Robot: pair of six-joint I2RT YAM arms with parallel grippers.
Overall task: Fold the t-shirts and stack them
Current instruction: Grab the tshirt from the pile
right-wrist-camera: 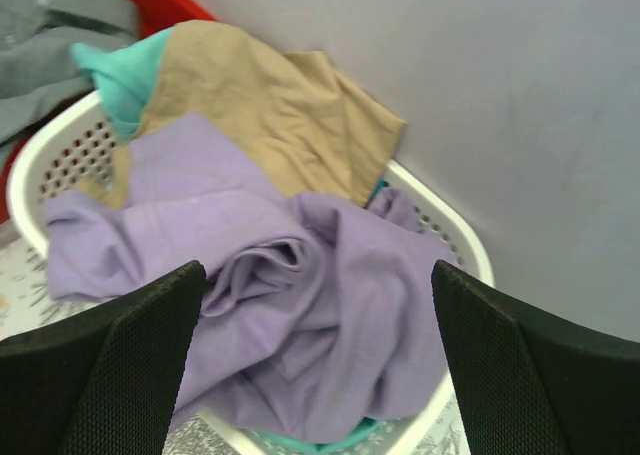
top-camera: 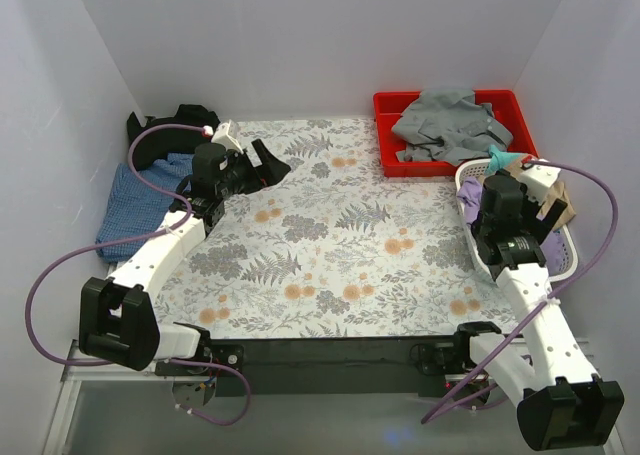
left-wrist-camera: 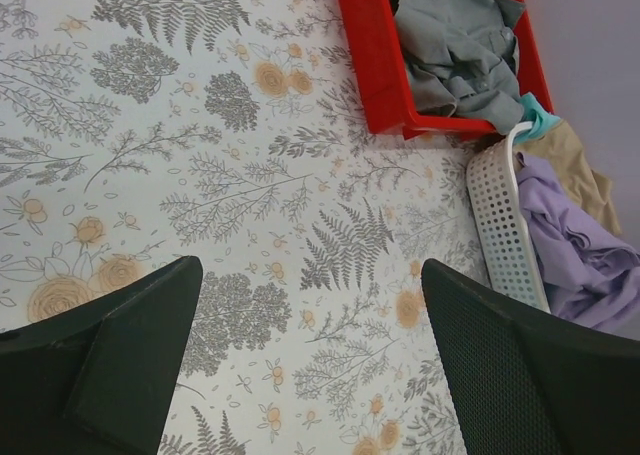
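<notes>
The lilac-purple t-shirt (right-wrist-camera: 300, 295) lies crumpled on top in a white laundry basket (right-wrist-camera: 450, 235) at the right; it also shows in the left wrist view (left-wrist-camera: 580, 255). My right gripper (right-wrist-camera: 315, 365) hangs open just above it and holds nothing; in the top view (top-camera: 500, 237) it hovers over the basket (top-camera: 565, 265). The blue checked t-shirt (top-camera: 140, 210) lies folded at the table's left edge, and the black t-shirt (top-camera: 165, 135) lies behind it. My left gripper (top-camera: 258, 167) is open and empty above the floral tablecloth (left-wrist-camera: 300, 175), to the right of those two shirts.
A red bin (top-camera: 385, 135) at the back right holds crumpled grey clothes (top-camera: 450, 125). A tan cloth (right-wrist-camera: 270, 105) and a teal cloth (right-wrist-camera: 120, 70) also lie in the basket. White walls close in the table on three sides.
</notes>
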